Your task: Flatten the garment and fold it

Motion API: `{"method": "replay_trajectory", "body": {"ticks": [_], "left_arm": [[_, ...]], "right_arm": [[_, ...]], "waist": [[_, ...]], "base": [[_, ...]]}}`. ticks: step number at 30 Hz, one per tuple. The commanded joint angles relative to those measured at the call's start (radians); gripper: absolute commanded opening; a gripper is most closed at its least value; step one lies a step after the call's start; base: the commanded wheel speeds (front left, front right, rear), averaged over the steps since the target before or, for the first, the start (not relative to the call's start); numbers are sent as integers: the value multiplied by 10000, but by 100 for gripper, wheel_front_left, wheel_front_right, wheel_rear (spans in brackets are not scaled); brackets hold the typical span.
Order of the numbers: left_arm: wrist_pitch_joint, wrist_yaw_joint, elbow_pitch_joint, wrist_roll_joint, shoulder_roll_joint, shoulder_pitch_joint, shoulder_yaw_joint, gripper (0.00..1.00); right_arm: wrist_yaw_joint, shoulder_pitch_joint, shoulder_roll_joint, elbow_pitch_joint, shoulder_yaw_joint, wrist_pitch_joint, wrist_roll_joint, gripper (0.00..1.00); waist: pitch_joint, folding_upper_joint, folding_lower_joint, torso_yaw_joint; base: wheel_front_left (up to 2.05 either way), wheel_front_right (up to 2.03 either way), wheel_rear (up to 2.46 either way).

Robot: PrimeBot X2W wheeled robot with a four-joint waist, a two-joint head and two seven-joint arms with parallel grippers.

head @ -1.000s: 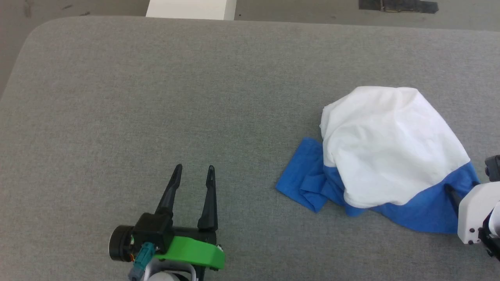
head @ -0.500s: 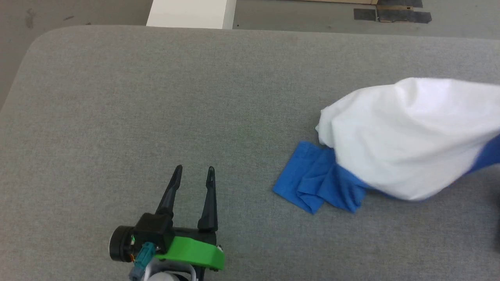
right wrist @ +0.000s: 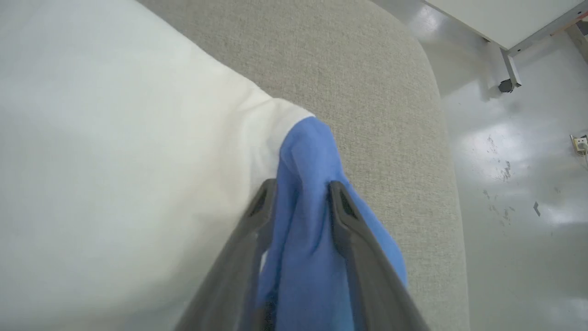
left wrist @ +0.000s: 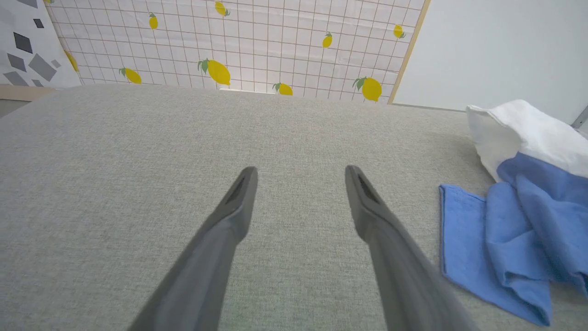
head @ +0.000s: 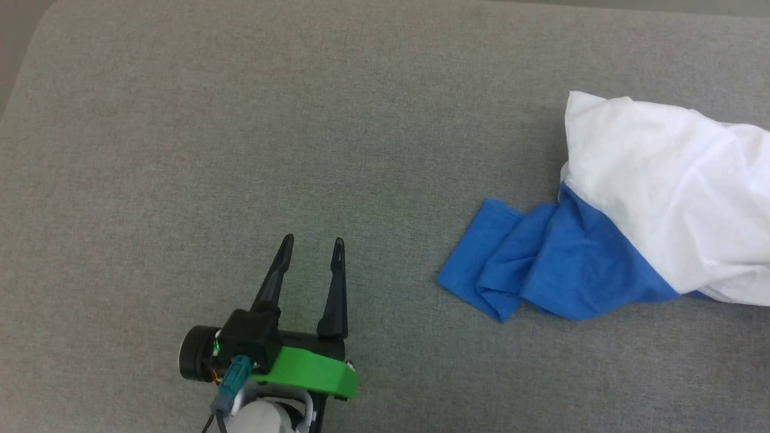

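The garment [head: 649, 198] lies bunched at the right of the grey padded table [head: 240, 120], its white body running off the head view's right edge. A crumpled blue sleeve [head: 541, 264] trails out to the left of the body. In the right wrist view, my right gripper [right wrist: 303, 184] is shut on a fold of blue sleeve cloth [right wrist: 308, 220], with the white body [right wrist: 115, 138] billowing to its left. My left gripper [head: 313, 239] hovers above the table, open and empty, well left of the sleeve. Its wrist view shows the gripper [left wrist: 301, 169] with the garment [left wrist: 519, 138] off to the right.
The table's rounded right corner [right wrist: 427, 92] lies close beside the held cloth, with shiny grey floor [right wrist: 505, 184] beyond it. A lemon-patterned wall panel [left wrist: 229, 41] stands behind the table's far edge. Bare grey surface stretches left of the garment.
The head camera has tilted. The right gripper closed on the blue sleeve and pulled the garment up and to the right. The white forearm left the head view. The left gripper stayed put.
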Motion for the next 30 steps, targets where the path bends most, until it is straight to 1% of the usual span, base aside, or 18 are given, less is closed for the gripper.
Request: {"method": "replay_trajectory", "body": {"ticks": [1,6,10,12,15,18,20,22,24,27,30], "left_arm": [[-38,54,31,6,-24,-190,-9,100],[-38,24,90,28,-24,-213,96,100],[-38,-46,54,53,-24,-58,255,100],[-38,-89,-5,77,-24,79,337,100],[-38,-159,-135,124,-24,360,487,100],[-38,-245,-299,156,12,713,680,100],[-38,-288,-396,213,49,983,788,100],[-38,-301,-395,276,73,1256,851,100],[-38,-310,-407,270,67,1459,907,100],[-38,-311,-443,211,49,1632,977,100],[-38,-356,-486,248,33,1668,928,100]], "right_arm": [[-15,-258,145,33,27,-264,-35,100],[-15,-564,537,-313,169,-767,265,100],[-15,-403,1019,-1314,88,-885,841,100],[-15,-109,1422,-2079,-117,-943,1151,100],[-15,719,2252,-3612,-522,-949,1243,100],[-15,1864,3346,-5297,-1021,-1002,761,100],[-15,2618,4093,-6200,-1176,-1113,344,100],[-15,3294,4929,-6899,-1307,-1305,86,100],[-15,3941,5428,-7399,-1342,-1546,-166,100],[-15,4719,5694,-7774,-1268,-1908,-232,100],[-15,5241,5719,-7521,-1009,-2365,442,100]], "waist": [[12,-1,0,-56],[-463,-1,0,-369],[-1010,-1,0,-595],[-1274,-1,0,-681],[-1627,-1,0,-783],[-1862,-1,0,-875],[-1960,-1,0,-936],[-2017,-1,0,-979],[-2050,-1,0,-1008],[-2066,-1,0,-1060],[-2021,-1,0,-1176]], "base": [[0,0,0],[0,0,0],[0,0,0],[0,0,0],[0,0,0],[0,0,0],[0,0,0],[0,0,0],[0,0,0],[0,0,0],[0,0,0]]}}
